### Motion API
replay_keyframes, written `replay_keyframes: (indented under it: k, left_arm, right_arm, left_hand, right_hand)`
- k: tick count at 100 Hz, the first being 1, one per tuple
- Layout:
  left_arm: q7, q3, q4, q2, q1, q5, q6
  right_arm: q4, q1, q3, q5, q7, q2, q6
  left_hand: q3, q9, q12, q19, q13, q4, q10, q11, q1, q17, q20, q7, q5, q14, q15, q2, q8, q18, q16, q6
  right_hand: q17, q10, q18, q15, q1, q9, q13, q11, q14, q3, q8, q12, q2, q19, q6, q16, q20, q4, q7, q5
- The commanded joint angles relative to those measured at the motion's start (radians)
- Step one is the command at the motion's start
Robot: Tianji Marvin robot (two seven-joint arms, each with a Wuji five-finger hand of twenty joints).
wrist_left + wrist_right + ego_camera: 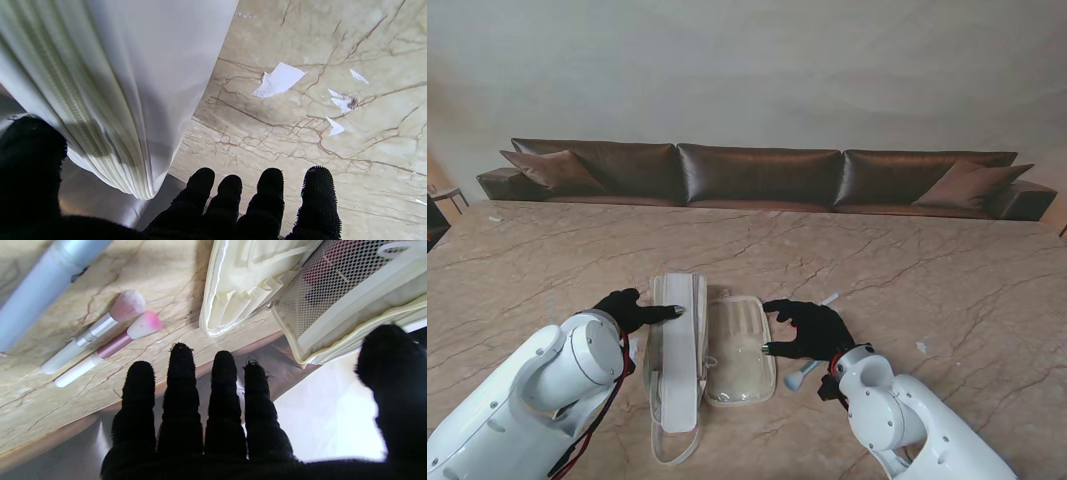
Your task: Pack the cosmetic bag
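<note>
The cosmetics bag (712, 350) lies unfolded on the marble table (947, 270). The left hand (630, 309) is open around its main body at 9 o'clock with fingers spread. The right hand (809, 329), fingers apart and holding nothing, sits at 3 o'clock beside two makeup brushes (103, 336).

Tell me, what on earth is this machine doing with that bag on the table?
A two-armed robot is packing a cream cosmetics bag that lies open on a marble table. Its black-gloved left hand is open around the bag's main body, thumb on the fabric. The right hand sits at the bag's right edge, fingers spread, holding nothing. Two pink-tipped makeup brushes lie on the table beside that hand, not yet packed.
</note>
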State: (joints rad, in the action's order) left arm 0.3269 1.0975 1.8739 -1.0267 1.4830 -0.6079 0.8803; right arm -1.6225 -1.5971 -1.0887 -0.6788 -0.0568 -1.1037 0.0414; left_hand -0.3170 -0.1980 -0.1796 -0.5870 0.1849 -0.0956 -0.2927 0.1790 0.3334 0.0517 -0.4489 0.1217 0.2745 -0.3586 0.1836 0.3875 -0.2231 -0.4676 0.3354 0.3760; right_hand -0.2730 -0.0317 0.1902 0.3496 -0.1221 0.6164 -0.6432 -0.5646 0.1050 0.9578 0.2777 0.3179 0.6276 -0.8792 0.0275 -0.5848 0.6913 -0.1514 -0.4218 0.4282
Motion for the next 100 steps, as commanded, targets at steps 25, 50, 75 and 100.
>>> replay_keyframes:
  k: [25, 50, 75, 100]
  left_arm:
    - [-0.019, 0.012, 0.044, -0.015, 0.034, 0.053, 0.012]
    - [0.009, -0.007, 0.052, -0.003, 0.031, 0.014, 0.015]
    - [0.027, -0.074, 0.03, 0.013, -0.009, -0.005, 0.065]
    - [-0.021, -0.095, 0.004, -0.001, -0.028, 0.001, 0.088]
  right_arm:
    - [-0.003, -0.01, 0.001, 0.003, -0.009, -0.005, -0.001]
    - [-0.001, -0.008, -0.002, 0.004, -0.003, -0.004, -0.004]
    - [-0.006, -0.003, -0.005, -0.002, -0.003, -0.004, 0.0]
    - [0.006, 0.01, 0.003, 0.002, -0.01, -0.006, -0.001]
  left_hand:
    - [0.245, 0.006, -0.025, -0.038, 0.026, 0.05, -0.011, 0.036, 0.066, 0.031, 0.004, -0.014, 0.053, -0.015, 0.011, -0.111, -0.02, -0.041, 0.017, 0.006]
    - [0.254, -0.029, -0.031, -0.061, 0.065, 0.054, -0.012, 0.051, 0.089, 0.016, -0.01, 0.006, 0.071, -0.018, 0.028, -0.095, -0.027, -0.045, 0.026, 0.005]
    - [0.026, -0.115, -0.071, -0.143, 0.152, 0.05, 0.021, 0.107, 0.075, -0.037, -0.042, 0.2, 0.096, -0.028, 0.074, 0.018, -0.171, -0.045, 0.08, -0.059]
    - [-0.624, -0.383, -0.379, -0.355, 0.397, -0.003, 0.205, 0.336, 0.248, -0.185, -0.182, 0.608, 0.235, 0.03, 0.299, 0.046, -0.403, -0.021, 0.323, -0.281]
  right_hand:
    - [0.012, -0.01, 0.009, 0.015, -0.052, 0.022, -0.022, 0.004, -0.029, -0.004, 0.023, 0.001, -0.018, 0.012, 0.035, -0.011, 0.009, 0.026, -0.009, 0.017]
    - [0.012, -0.01, 0.009, 0.017, -0.055, 0.023, -0.022, 0.004, -0.028, 0.001, 0.024, 0.002, -0.017, 0.012, 0.035, -0.012, 0.01, 0.027, -0.012, 0.017]
    - [0.012, -0.009, 0.01, 0.018, -0.053, 0.024, -0.024, 0.004, -0.029, 0.007, 0.024, 0.002, -0.015, 0.012, 0.042, -0.013, 0.011, 0.025, -0.013, 0.016]
    - [0.011, -0.01, 0.011, 0.019, -0.053, 0.029, -0.026, 0.004, -0.028, 0.005, 0.025, 0.002, -0.022, 0.012, 0.048, -0.013, 0.011, 0.026, -0.017, 0.021]
